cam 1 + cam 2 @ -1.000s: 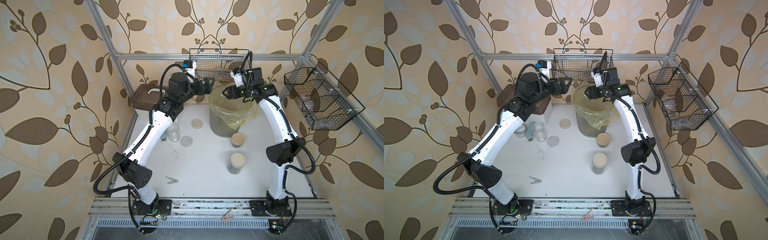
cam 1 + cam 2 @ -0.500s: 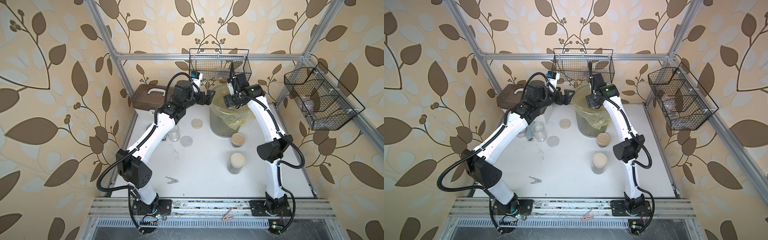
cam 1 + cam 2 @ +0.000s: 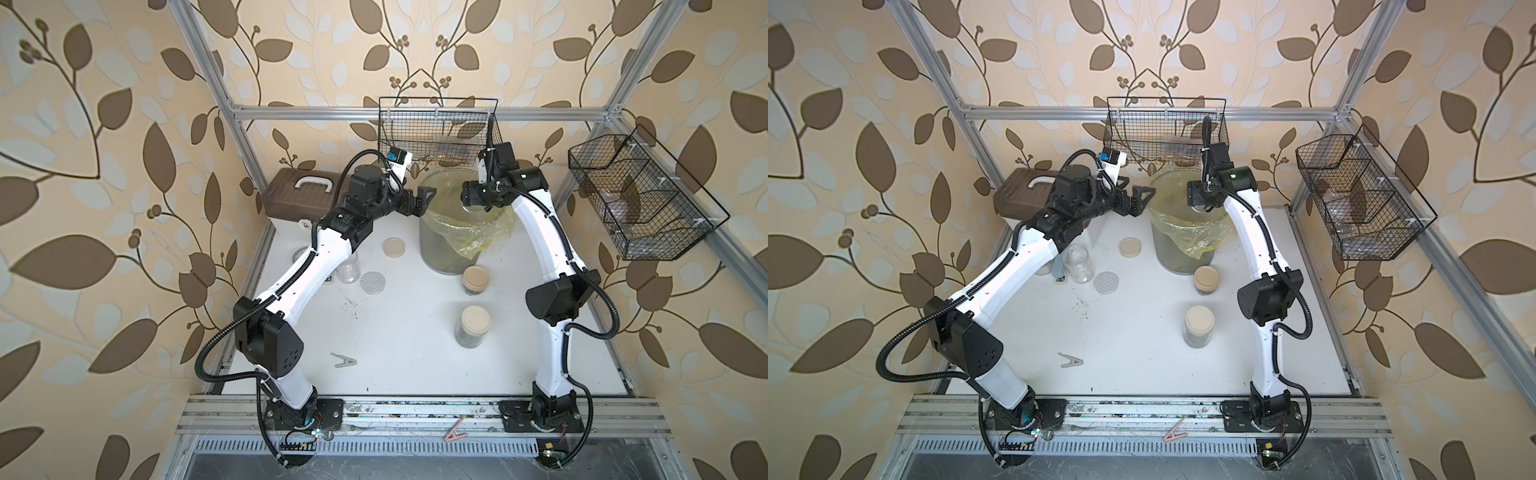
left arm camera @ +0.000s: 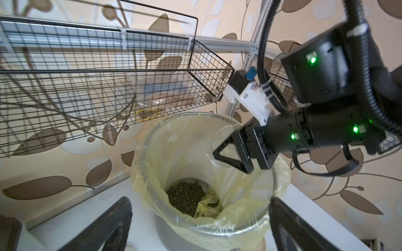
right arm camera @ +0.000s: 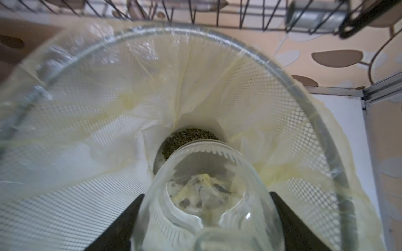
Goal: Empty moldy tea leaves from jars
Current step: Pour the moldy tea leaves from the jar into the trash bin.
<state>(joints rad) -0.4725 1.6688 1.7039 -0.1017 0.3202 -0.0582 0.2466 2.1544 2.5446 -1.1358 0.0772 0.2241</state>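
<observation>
In a top view, the left gripper (image 3: pixel 420 199) is standing released beside the yellow-lined grey mesh bin (image 3: pixel 440 249). Left wrist: dark crumbly tea leaves (image 4: pixel 185 197) are lying beyond its fingers, inside the bin. Right wrist: the right gripper (image 5: pixel 206 217) is grasping a clear glass jar (image 5: pixel 206 173), its mouth toward the leaves.

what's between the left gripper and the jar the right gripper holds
Only the open mouth of the yellow-lined bin, in both top views: left gripper at its rim, the right gripper's jar over it.

In a top view we saw a lined mesh bin (image 3: pixel 444 253) at upper centre, a wire basket (image 3: pixel 432 129) above it, another basket (image 3: pixel 640 208) at right, a brown case (image 3: pixel 291 203) upper left, and a grey clip (image 3: pixel 345 360) lower centre.
</observation>
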